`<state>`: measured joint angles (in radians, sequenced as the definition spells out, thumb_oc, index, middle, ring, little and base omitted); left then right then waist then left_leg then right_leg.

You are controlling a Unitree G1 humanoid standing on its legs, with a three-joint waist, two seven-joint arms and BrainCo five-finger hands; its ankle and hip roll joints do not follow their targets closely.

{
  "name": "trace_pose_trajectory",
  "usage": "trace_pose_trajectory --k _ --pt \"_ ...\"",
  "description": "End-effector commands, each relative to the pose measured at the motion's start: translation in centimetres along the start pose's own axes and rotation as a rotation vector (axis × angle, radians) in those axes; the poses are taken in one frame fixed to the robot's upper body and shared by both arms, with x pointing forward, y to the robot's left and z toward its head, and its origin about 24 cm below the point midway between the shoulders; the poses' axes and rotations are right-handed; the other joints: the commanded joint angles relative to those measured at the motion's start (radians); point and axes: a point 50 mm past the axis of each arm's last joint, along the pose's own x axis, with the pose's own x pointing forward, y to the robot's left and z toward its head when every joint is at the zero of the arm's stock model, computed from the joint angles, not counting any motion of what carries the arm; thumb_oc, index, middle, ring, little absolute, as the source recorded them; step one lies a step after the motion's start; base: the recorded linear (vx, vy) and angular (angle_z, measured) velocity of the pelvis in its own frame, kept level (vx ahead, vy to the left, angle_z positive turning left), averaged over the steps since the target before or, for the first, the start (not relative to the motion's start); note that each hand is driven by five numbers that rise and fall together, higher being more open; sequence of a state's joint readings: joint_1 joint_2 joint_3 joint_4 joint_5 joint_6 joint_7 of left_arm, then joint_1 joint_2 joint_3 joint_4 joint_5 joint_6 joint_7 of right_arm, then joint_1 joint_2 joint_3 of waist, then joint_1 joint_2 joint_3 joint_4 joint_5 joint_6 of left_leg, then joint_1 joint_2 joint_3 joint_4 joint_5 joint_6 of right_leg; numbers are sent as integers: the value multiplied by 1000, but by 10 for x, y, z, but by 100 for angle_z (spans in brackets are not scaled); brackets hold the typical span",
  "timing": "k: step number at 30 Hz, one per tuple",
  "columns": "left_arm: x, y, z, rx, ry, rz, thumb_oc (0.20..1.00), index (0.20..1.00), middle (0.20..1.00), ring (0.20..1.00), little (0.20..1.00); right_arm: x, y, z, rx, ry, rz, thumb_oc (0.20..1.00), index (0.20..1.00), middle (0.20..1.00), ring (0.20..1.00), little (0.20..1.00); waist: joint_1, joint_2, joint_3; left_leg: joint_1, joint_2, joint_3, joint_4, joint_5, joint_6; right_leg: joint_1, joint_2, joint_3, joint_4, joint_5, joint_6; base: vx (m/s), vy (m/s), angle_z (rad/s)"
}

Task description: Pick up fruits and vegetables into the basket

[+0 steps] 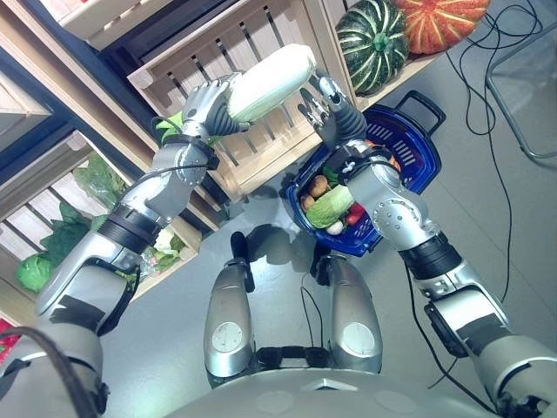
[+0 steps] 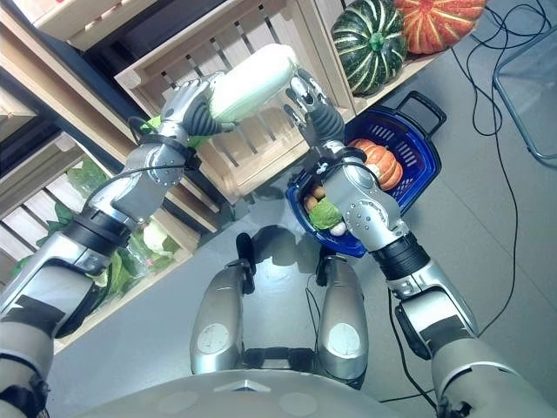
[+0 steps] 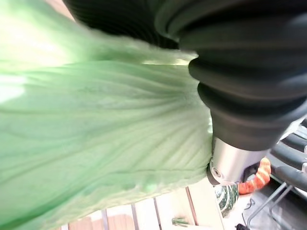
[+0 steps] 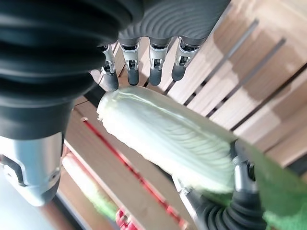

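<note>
Your left robot hand (image 1: 209, 109) is up high, with its fingers curled round a long pale cabbage (image 1: 270, 83). You hold the cabbage by its leafy green end, and its white end points toward your right robot hand (image 1: 324, 106). That right robot hand is just beside the white end, with its fingers straight and loose, holding nothing. In the right wrist view those fingers (image 4: 151, 64) hang close over the cabbage (image 4: 168, 139), and you cannot tell if they touch it.

The cabbage is in the air in front of a wooden crate (image 1: 261, 139) on the shelf. The crate's slats are right behind both hands.

The blue basket (image 1: 409, 131) sits on the floor (image 1: 487, 209), below and behind your right arm. Your arm covers part of it. Inside you can see a small orange pumpkin (image 2: 383, 161), a green leafy thing (image 1: 331, 207), some brown round things (image 1: 318, 185) and something red (image 1: 355, 215).

A striped green squash (image 1: 372, 42) and an orange pumpkin (image 1: 439, 22) rest on the shelf near the basket. More leafy greens (image 1: 61, 235) lie in the low shelf to your left.
</note>
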<state>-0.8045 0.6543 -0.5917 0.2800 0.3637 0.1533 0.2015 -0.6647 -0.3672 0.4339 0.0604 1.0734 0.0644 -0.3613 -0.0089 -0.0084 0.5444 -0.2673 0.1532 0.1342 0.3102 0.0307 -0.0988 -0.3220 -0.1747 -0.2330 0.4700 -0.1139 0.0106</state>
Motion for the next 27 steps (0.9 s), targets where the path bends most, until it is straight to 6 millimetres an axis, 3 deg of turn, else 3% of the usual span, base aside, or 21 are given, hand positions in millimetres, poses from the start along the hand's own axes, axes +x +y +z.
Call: trace_pose_trajectory --k 1,5,12,19,27 --pt "6 15 64 -114 -246 82 200 200 200 200 200 6 49 11 -13 -110 151 1000 1000 1000 1000 1000 -14 -34 -68 31 -22 77 68 -130 42 80 -15 22 -111 23 60 0 0 0" --pt "7 10 61 -228 -174 68 200 200 200 200 200 6 54 19 -78 -179 165 1000 1000 1000 1000 1000 -18 -31 -66 26 -25 76 65 -125 41 74 -15 25 -116 30 61 -8 6 0" --pt "3 1 41 -389 -24 112 200 200 200 200 200 -4 62 51 -251 -396 142 1000 1000 1000 1000 1000 -30 -23 -64 33 -28 76 69 -137 43 70 -15 36 -103 19 68 1 21 -1" --pt "-2 20 16 -491 75 293 200 200 200 200 200 -17 49 80 -344 -565 28 1000 1000 1000 1000 1000 -44 -16 -72 48 -31 81 69 -144 44 76 -17 47 -101 15 69 21 30 -2" --pt "-3 37 12 -550 65 450 200 200 200 200 200 -19 36 90 -312 -607 -65 1000 1000 1000 1000 1000 -44 -18 -77 51 -33 83 67 -140 46 83 -15 52 -107 20 63 6 2 -1"
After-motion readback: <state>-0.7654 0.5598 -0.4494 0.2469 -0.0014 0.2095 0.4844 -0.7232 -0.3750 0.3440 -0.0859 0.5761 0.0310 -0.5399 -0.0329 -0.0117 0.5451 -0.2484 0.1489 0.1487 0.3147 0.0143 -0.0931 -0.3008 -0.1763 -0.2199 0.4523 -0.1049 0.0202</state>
